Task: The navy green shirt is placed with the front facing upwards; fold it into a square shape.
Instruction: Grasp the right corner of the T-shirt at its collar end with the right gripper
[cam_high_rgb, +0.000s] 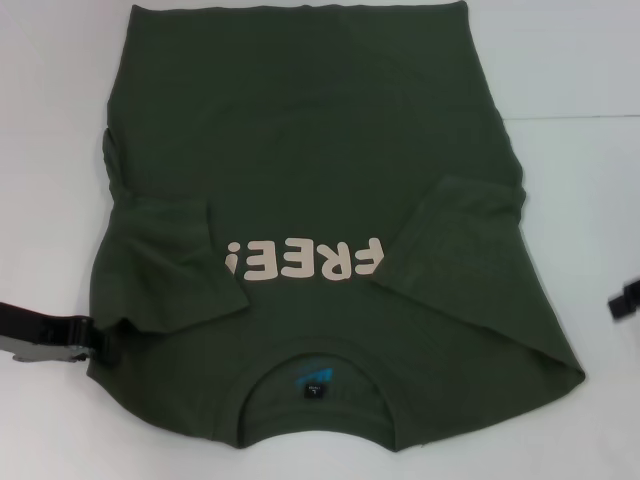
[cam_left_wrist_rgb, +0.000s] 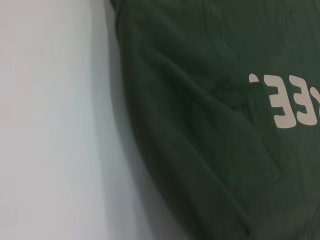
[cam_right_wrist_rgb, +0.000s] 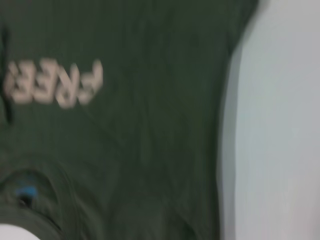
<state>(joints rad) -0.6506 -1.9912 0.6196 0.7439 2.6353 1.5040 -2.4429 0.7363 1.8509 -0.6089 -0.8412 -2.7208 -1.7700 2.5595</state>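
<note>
The navy green shirt (cam_high_rgb: 320, 200) is lying front-up on the white table (cam_high_rgb: 580, 200), both sleeves folded inward (collar nearest the robot). The left gripper (cam_high_rgb: 92, 343) is touching its left edge; the right gripper (cam_high_rgb: 624, 298) is moving, still well apart.

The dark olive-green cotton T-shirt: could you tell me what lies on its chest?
Both short sleeves, left and right, lie folded inward on the T-shirt, beside the cream lettering.
</note>
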